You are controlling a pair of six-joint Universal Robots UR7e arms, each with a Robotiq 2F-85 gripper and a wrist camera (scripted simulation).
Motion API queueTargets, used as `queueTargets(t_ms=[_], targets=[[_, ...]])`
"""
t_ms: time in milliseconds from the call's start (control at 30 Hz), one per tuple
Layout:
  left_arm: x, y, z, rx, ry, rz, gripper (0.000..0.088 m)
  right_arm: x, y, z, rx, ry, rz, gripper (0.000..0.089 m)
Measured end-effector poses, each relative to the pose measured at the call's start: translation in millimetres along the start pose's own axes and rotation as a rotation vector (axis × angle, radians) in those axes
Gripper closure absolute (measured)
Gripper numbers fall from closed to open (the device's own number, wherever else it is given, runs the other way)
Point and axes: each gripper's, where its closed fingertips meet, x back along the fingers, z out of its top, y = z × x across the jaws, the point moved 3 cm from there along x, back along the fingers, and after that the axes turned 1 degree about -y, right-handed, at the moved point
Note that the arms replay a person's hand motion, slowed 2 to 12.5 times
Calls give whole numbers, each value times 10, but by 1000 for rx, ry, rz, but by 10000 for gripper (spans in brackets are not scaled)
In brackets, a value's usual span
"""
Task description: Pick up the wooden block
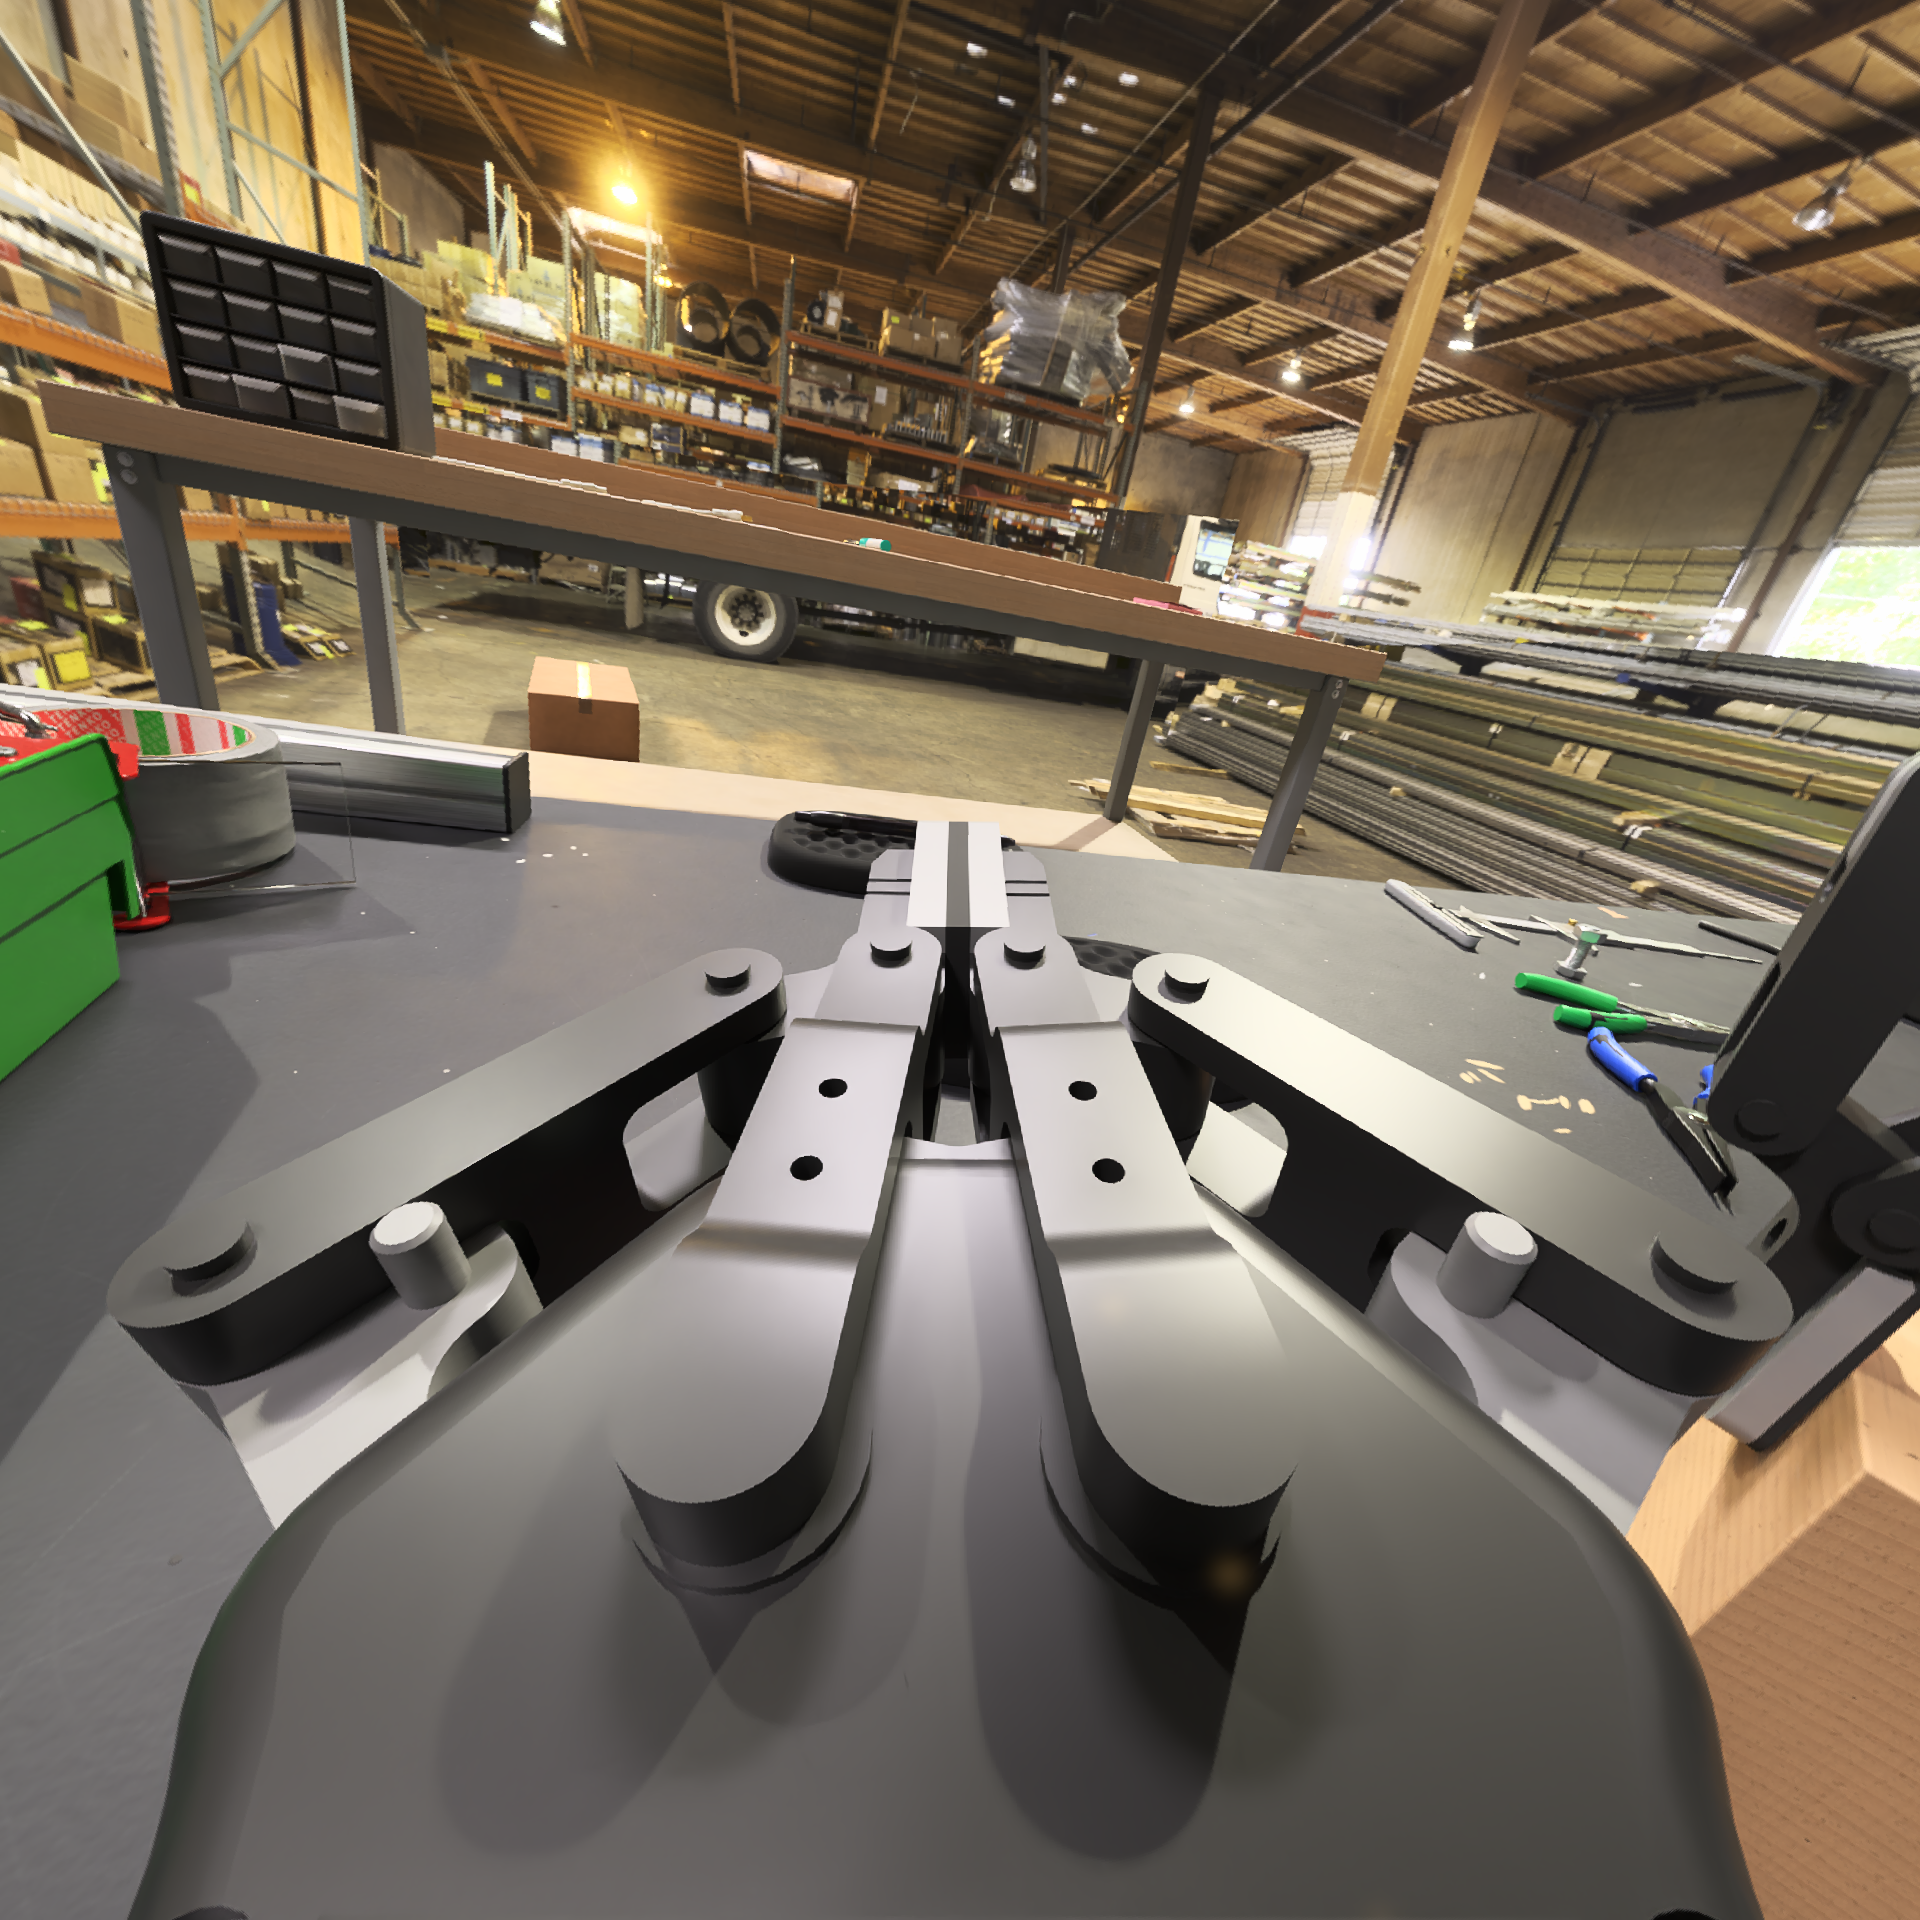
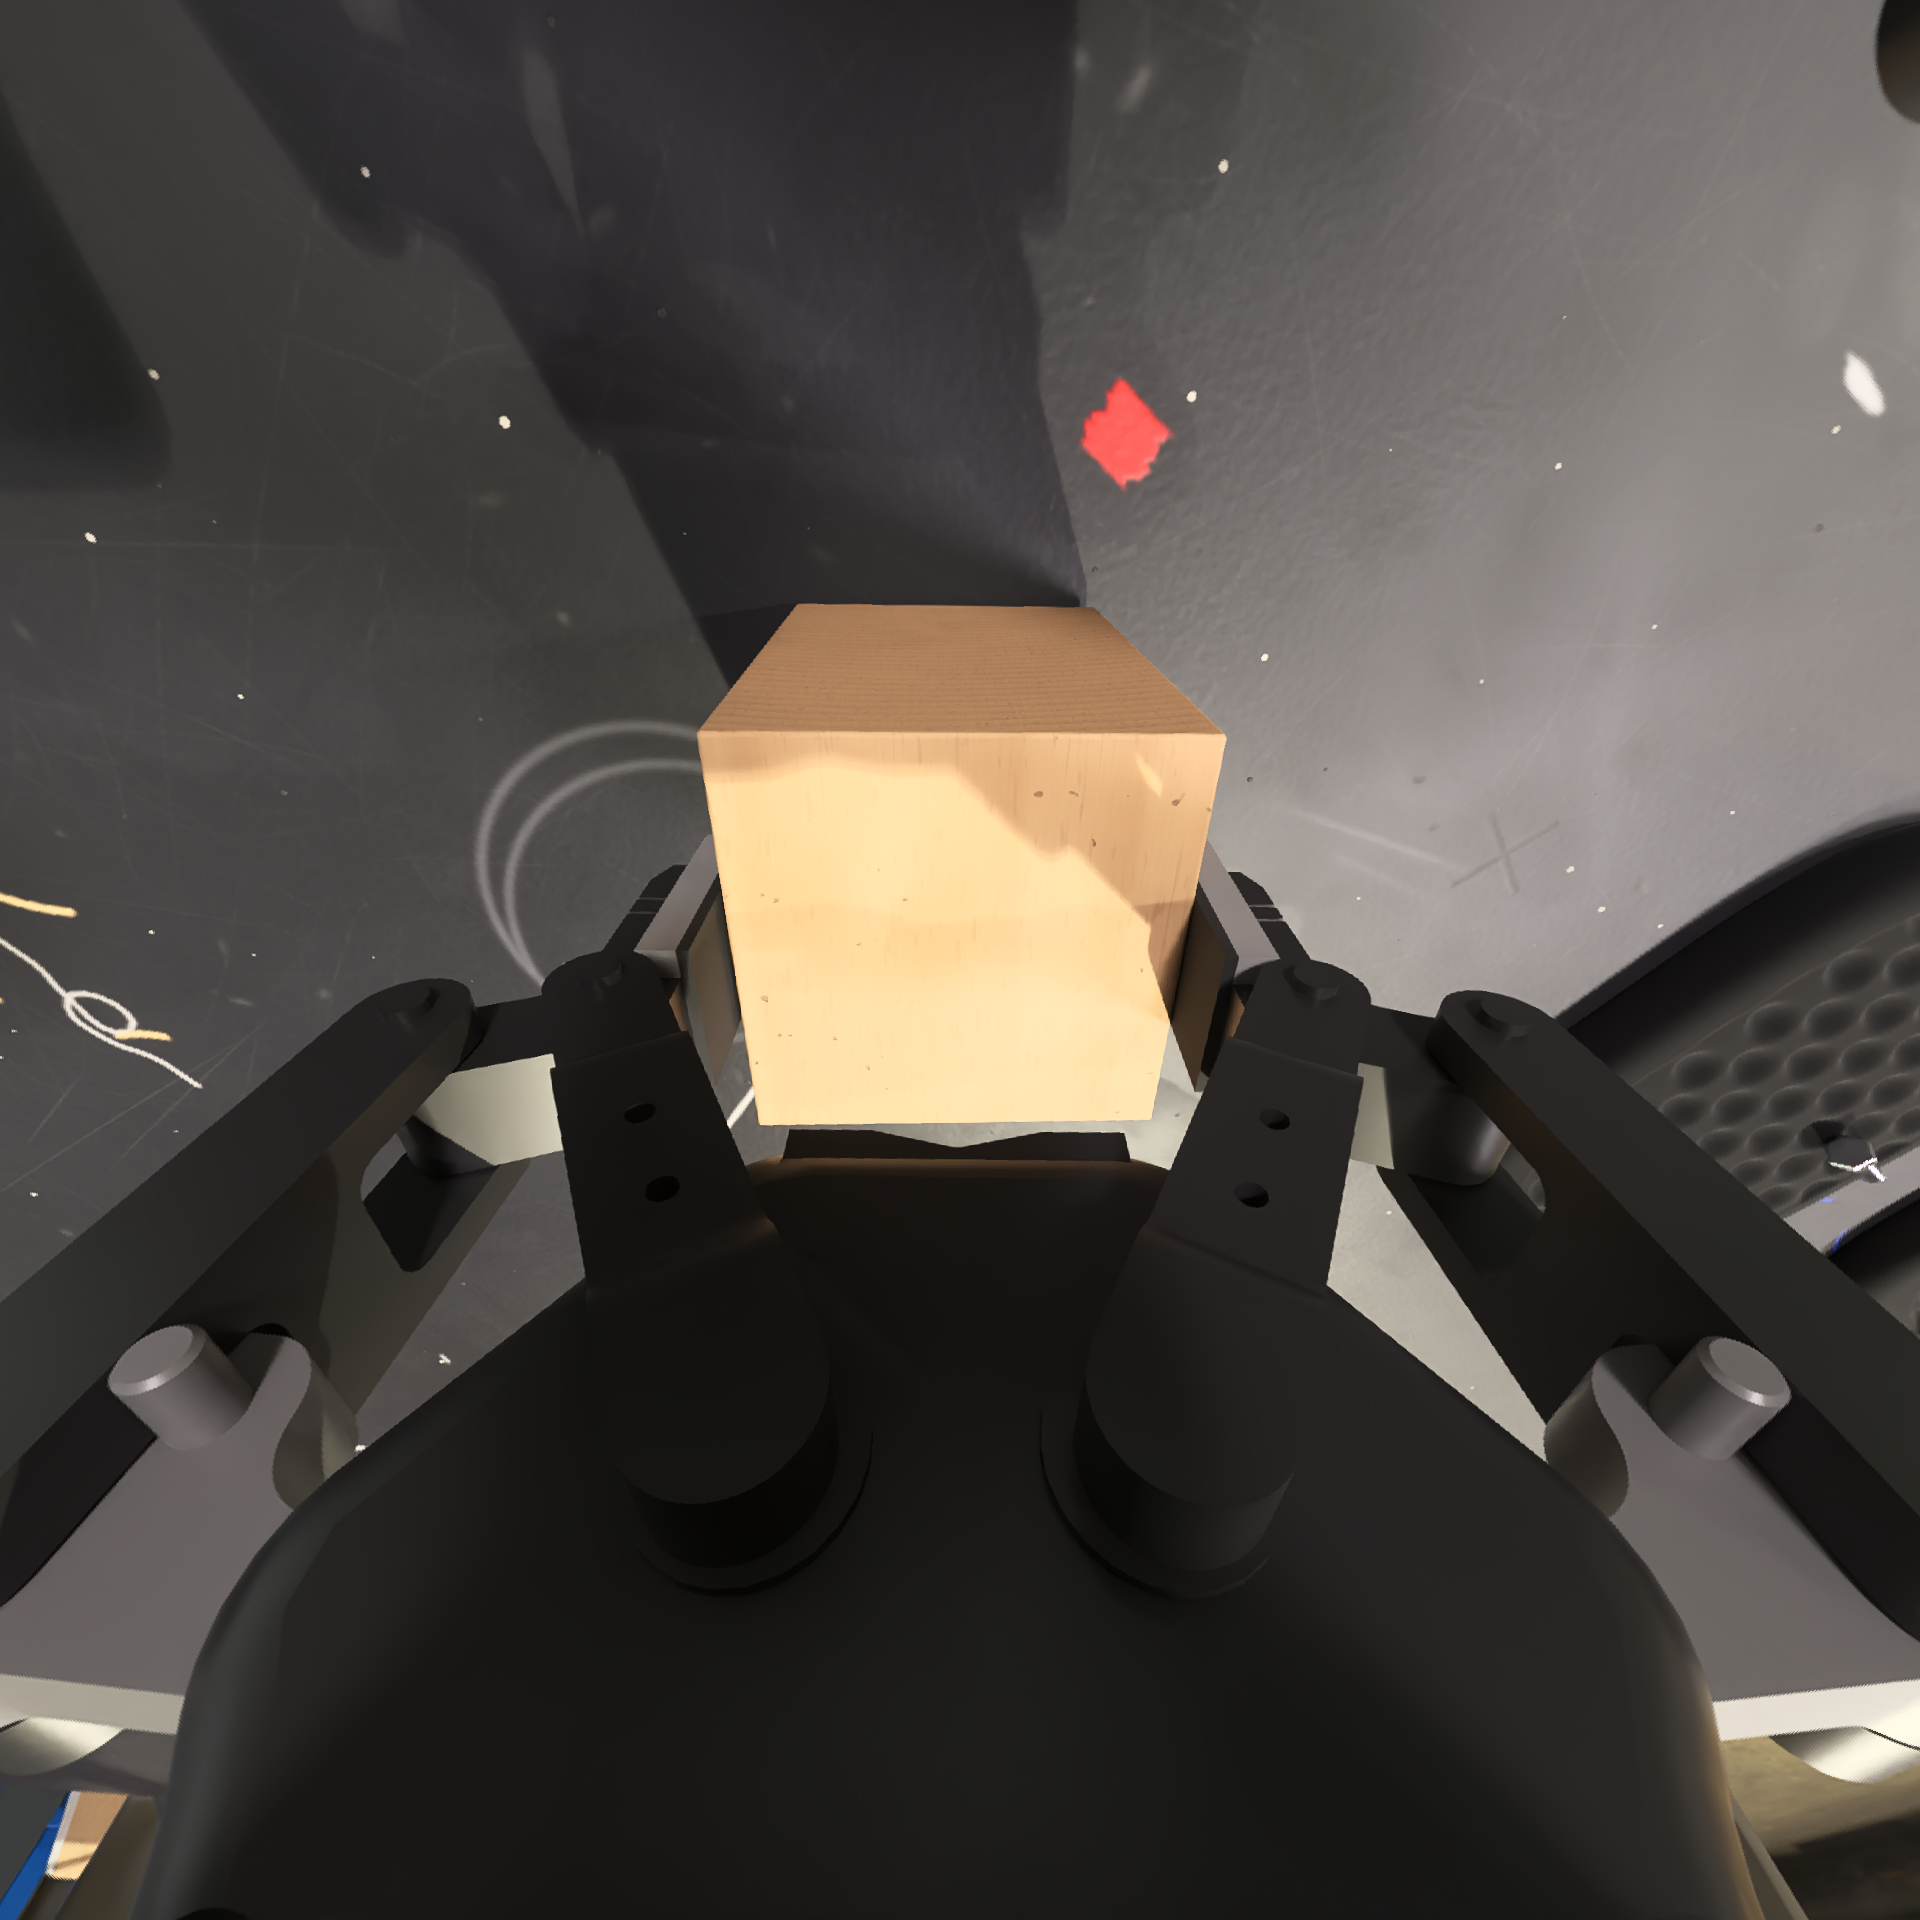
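Gripping the wooden block (image 2: 956, 904), the right gripper (image 2: 951, 945) has its two pads pressed on the block's left and right side faces, roughly mid-height, so the load sits centred between the fingers. Block looks square to the pads, not tilted. Dark scratched mat (image 2: 1455, 623) lies beyond it, with a red mark (image 2: 1125, 431) farther off to the right. Whether the block's far face touches the mat or is clear of it can't be told from this angle. Judgement: grasp made, lift is the step in hand or just ahead.

Left gripper (image 1: 958, 883) is closed on nothing, pads together, parked low over the mat and pointing away at the far edge; likely kept out of the way, since one arm handles the block. In its view the block's corner (image 1: 1766, 1538) shows near right, with the other arm's fingers above it. Clutter stays well apart: green box (image 1: 52, 883) and tape roll (image 1: 208, 800) far left, hand tools (image 1: 1600, 1023) far right.
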Motion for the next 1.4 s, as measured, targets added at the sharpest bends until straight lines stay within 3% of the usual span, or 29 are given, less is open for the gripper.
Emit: queueTargets(t_ms=[367,700,1100,1400], targets=[[6,-16,-5,5,-1,4,882,242,-10,-26,9,49,-8,239],[15,-34,-3,21,5,5,882,738,-59,-121,8,149,-48,239],[18,-17,3,17,8,-4,882,1570,-225,-412,-19,363,-180,239],[22,18,14,18,19,-20,879,2084,-416,-813,-79,551,-324,239]])
